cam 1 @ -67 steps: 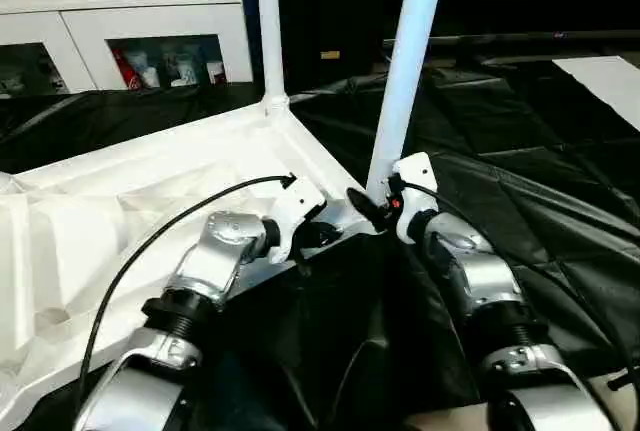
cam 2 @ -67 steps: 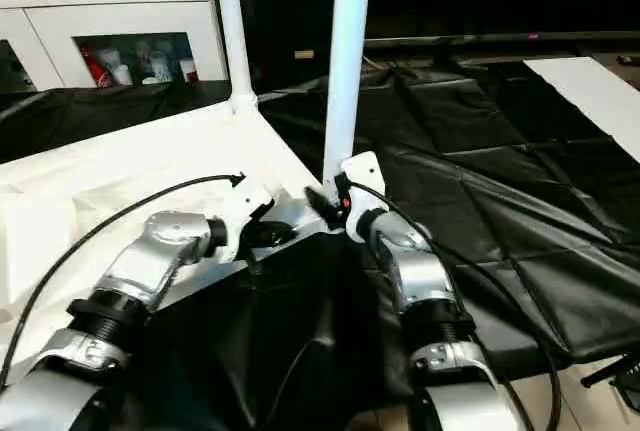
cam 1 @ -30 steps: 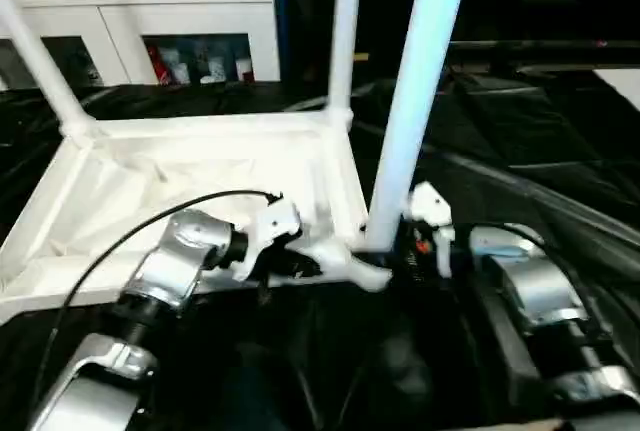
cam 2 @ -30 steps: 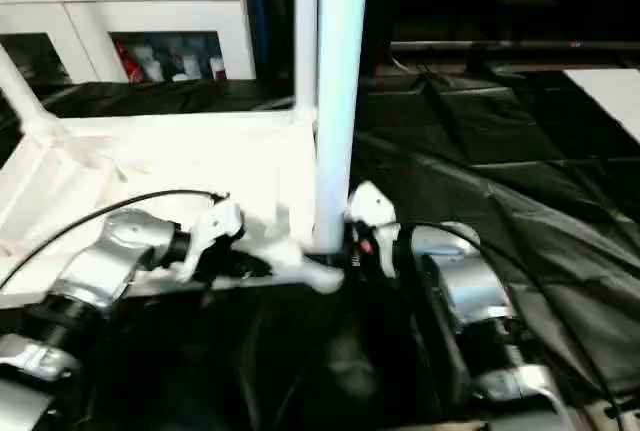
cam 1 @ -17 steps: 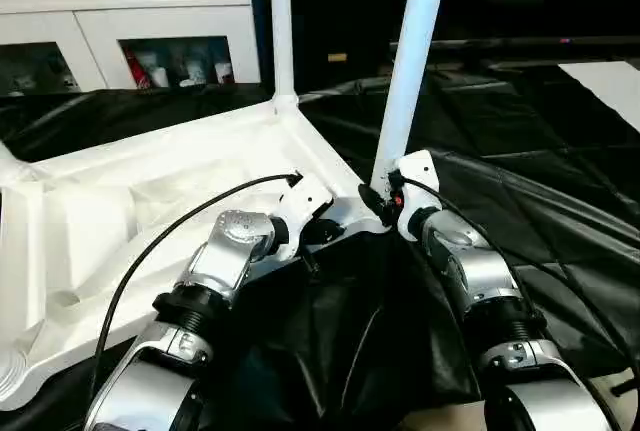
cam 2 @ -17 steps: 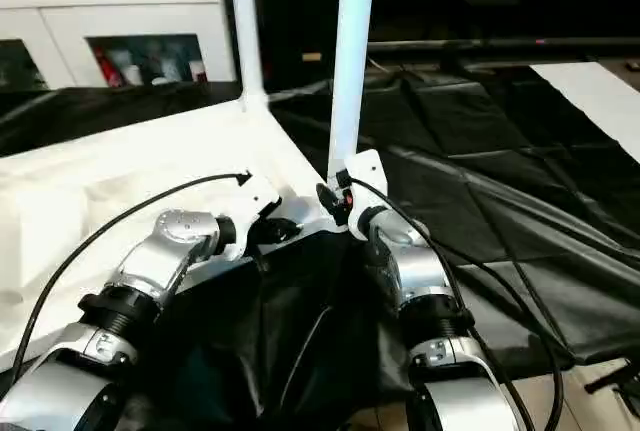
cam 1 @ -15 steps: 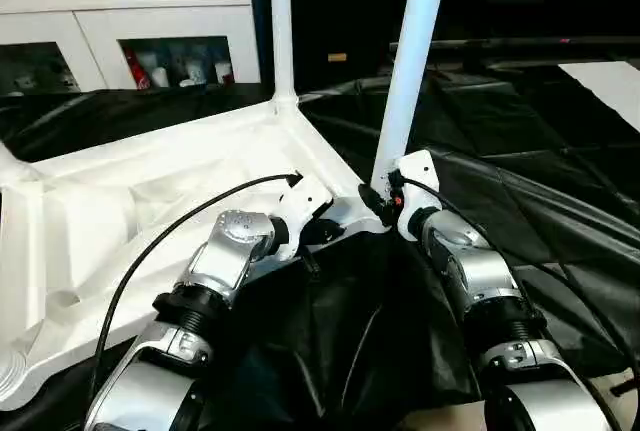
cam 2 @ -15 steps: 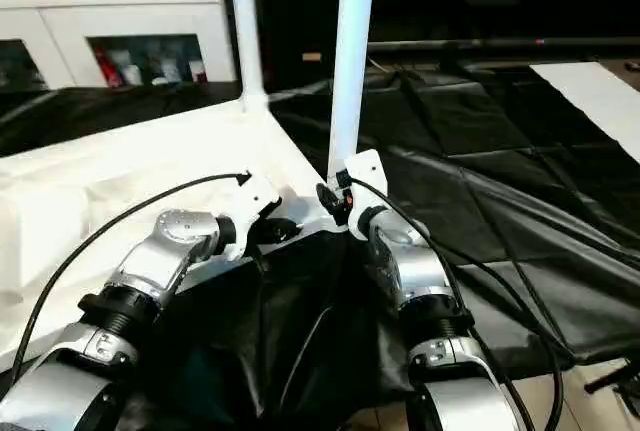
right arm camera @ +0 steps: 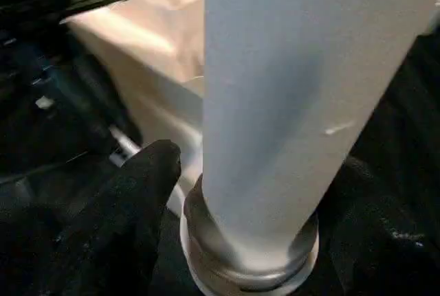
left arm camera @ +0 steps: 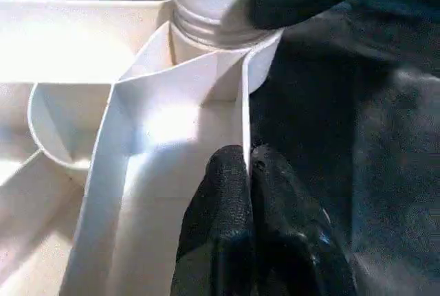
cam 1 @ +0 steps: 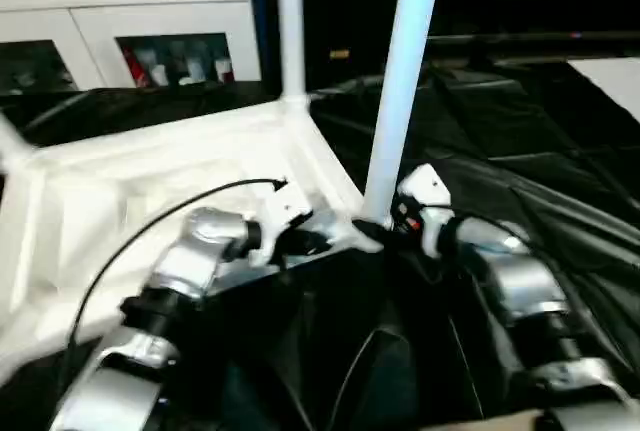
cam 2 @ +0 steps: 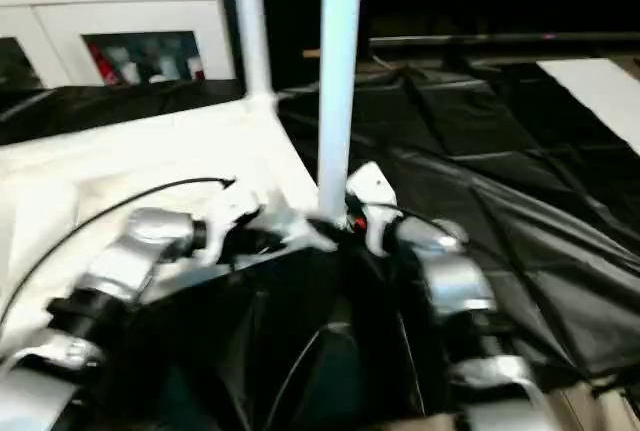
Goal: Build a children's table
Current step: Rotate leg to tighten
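1. My left pincer is clamped on the tabletop rim, turning and shifting it.
2. My right pincer, fingers apart, straddles the leg upright in the near corner socket, moving the tabletop round by it.

Legs upright in tabletop sockets
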Controlling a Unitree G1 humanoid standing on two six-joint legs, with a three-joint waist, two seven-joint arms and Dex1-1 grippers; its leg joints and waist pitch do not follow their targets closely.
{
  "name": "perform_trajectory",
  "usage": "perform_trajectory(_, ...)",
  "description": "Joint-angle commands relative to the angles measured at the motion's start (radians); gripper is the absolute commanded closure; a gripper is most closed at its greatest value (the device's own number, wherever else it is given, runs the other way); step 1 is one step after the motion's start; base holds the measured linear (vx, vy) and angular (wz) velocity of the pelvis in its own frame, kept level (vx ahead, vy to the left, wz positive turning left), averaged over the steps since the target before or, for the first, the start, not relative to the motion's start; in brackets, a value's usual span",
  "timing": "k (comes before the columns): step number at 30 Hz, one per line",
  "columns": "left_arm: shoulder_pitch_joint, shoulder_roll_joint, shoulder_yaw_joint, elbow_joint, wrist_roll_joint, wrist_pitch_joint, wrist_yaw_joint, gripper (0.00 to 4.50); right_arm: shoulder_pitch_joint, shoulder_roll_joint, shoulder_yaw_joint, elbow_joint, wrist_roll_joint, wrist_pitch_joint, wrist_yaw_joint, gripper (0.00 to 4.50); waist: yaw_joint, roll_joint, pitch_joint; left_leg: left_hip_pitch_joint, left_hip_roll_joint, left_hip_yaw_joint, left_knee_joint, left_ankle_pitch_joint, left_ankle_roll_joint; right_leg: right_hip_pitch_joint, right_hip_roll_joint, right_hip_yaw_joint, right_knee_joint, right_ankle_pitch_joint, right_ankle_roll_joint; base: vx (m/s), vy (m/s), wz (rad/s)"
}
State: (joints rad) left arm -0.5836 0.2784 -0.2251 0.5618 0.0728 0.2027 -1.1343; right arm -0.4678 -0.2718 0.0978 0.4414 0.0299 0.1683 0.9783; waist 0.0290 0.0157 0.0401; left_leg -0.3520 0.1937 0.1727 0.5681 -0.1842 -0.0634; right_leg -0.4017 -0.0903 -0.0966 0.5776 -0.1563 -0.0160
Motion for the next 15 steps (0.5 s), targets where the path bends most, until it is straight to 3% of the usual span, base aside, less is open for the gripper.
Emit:
perform_trajectory(1,-0.01,-0.021,-0.063,-0.077,-0.036,-0.044,-0.067,4.5,0.033,0.037,0.19,-0.029,0.029,0.011,0.204,1.37,0.008,-0.011,-0.054,-0.006,0.033,-0.004,-0.058,-0.217,0.081,0.053,-0.059,0.049,-0.075,-0.346,-0.185,0.0,0.0,0.0)
perform_trajectory(7,0.004,0.023,-0.078,-0.094,-0.04,-0.055,-0.138,4.5,0.041,-0.017,0.205,-0.042,0.016,0.009,0.259,1.37,0.016,-0.005,-0.053,0.003,0.038,0.0,-0.06,-0.24,0.069,0.049,-0.052,0.051,-0.067,-0.287,-0.218,0.0,0.0,0.0)
perform_trajectory(11,0.008,0.026,-0.078,-0.103,-0.043,-0.051,-0.149,4.5,0.051,-0.027,0.207,-0.06,0.023,0.026,0.284,1.37,0.016,-0.006,-0.05,0.004,0.037,-0.002,-0.063,-0.282,0.05,0.048,-0.056,0.052,-0.076,-0.371,-0.193,0.0,0.0,0.0)
perform_trajectory(15,0.01,0.03,-0.08,-0.105,-0.041,-0.053,-0.153,4.5,0.056,-0.032,0.213,-0.07,0.022,0.03,0.297,1.51,0.017,-0.007,-0.052,0.004,0.037,-0.003,-0.064,-0.272,0.047,0.048,-0.056,0.053,-0.074,-0.365,-0.188,0.0,0.0,0.0)
